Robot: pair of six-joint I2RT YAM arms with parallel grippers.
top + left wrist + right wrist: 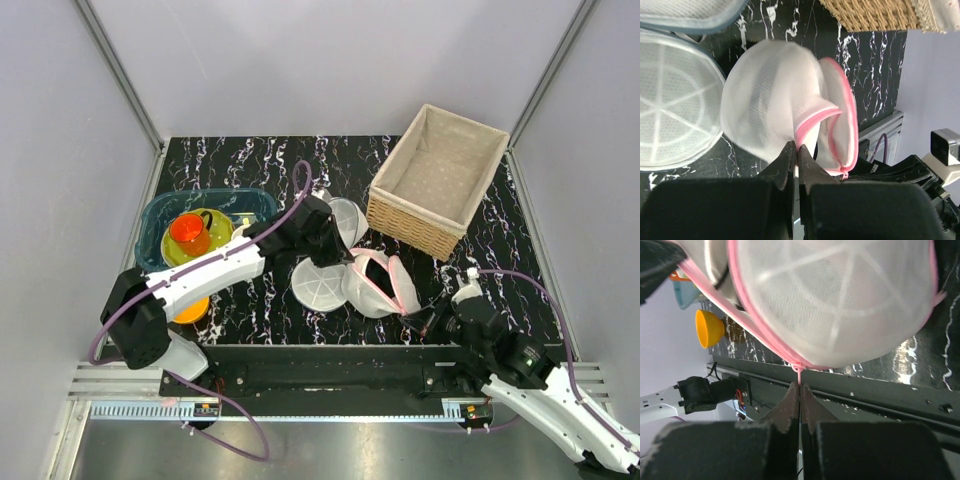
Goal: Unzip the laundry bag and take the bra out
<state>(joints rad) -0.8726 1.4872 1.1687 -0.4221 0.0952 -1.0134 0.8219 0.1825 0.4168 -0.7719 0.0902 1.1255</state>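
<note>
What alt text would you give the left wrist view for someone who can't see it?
A white mesh laundry bag with a pink rim gapes partly open, closed jaws pinching its edge. A white dome lies left, a wicker basket above.

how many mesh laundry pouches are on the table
3. The pink-rimmed laundry bag sits front centre, partly open. One all-white mesh dome lies just left of it. Another is behind that, partly hidden by the left arm, which could hide more.
</note>
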